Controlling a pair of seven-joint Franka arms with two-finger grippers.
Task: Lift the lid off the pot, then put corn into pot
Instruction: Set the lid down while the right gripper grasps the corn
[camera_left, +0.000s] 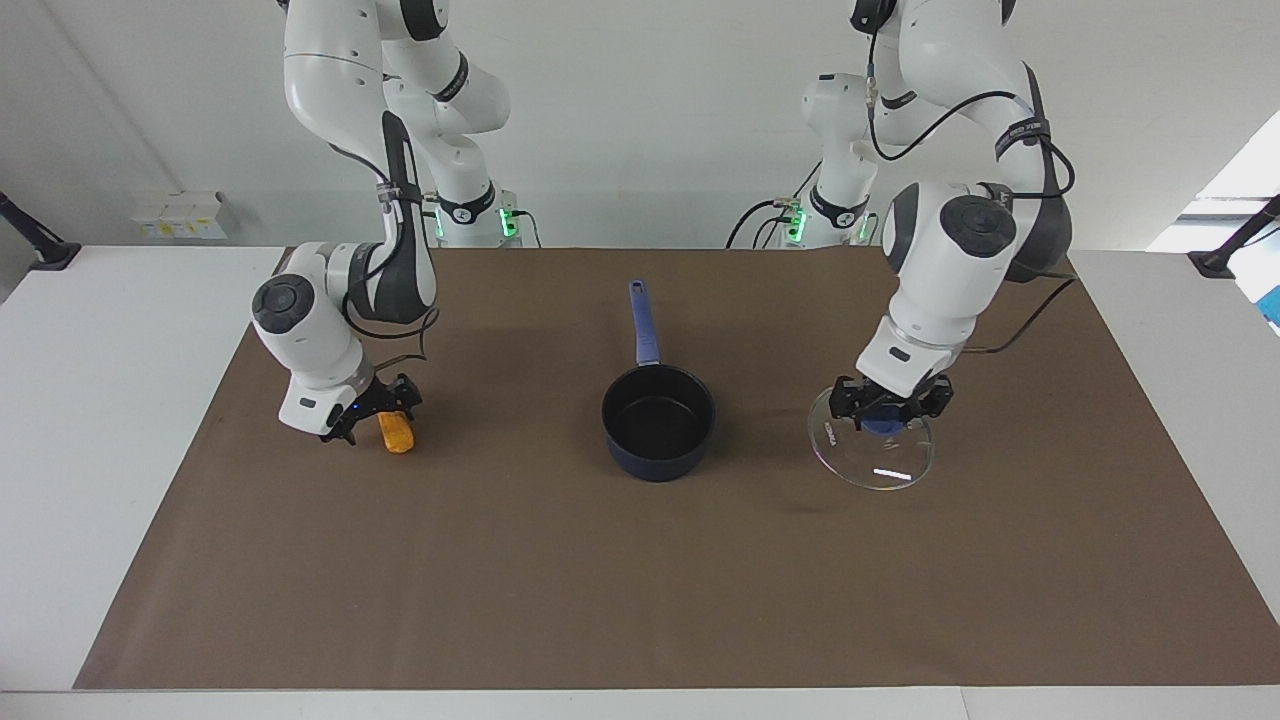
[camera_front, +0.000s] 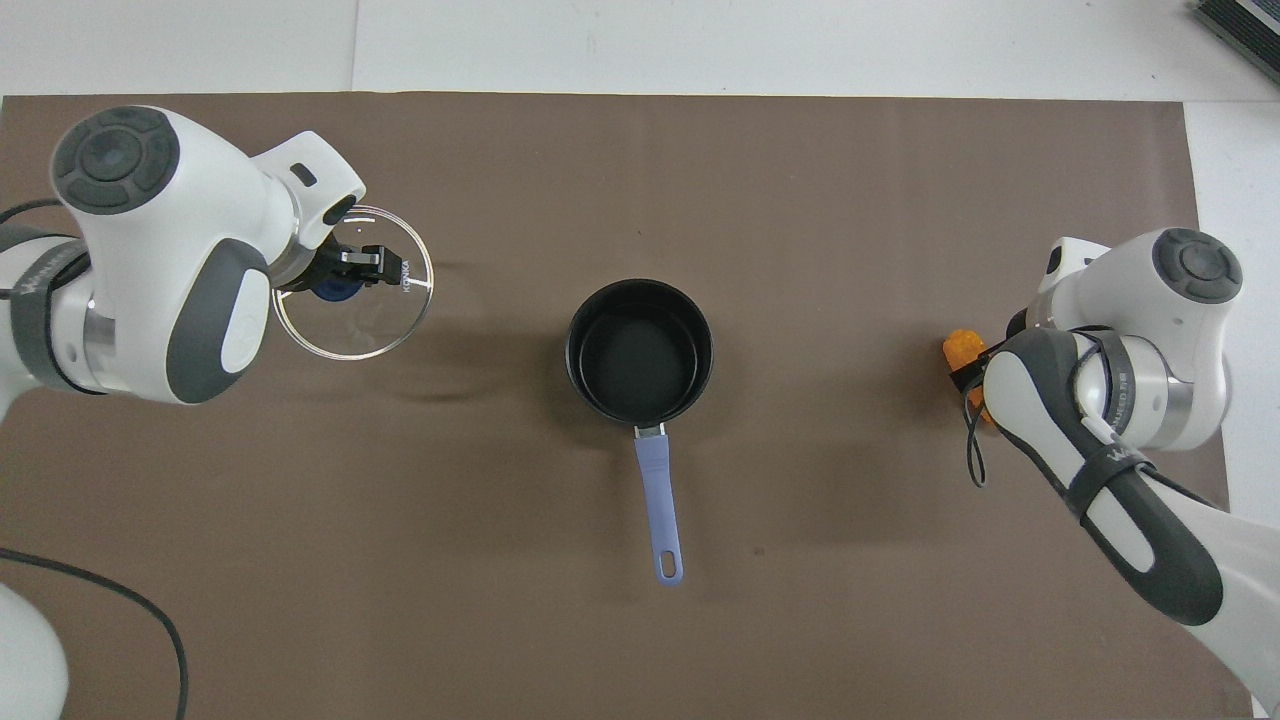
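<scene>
The pot (camera_left: 658, 424) sits open mid-mat (camera_left: 640, 580), its handle (camera_left: 643, 322) pointing toward the robots, nothing in it that I can see. The lid (camera_left: 872, 448) hangs tilted over the mat toward the left arm's end, well apart from the pot, the left gripper (camera_left: 889, 405) pinching its blue knob (camera_left: 884, 425); whether its lower rim touches the mat is hard to tell. Toward the right arm's end, the corn (camera_left: 398, 433) lies on the mat, half hidden by the right gripper (camera_left: 368, 412), fingers spread about it, though contact is unclear.
</scene>
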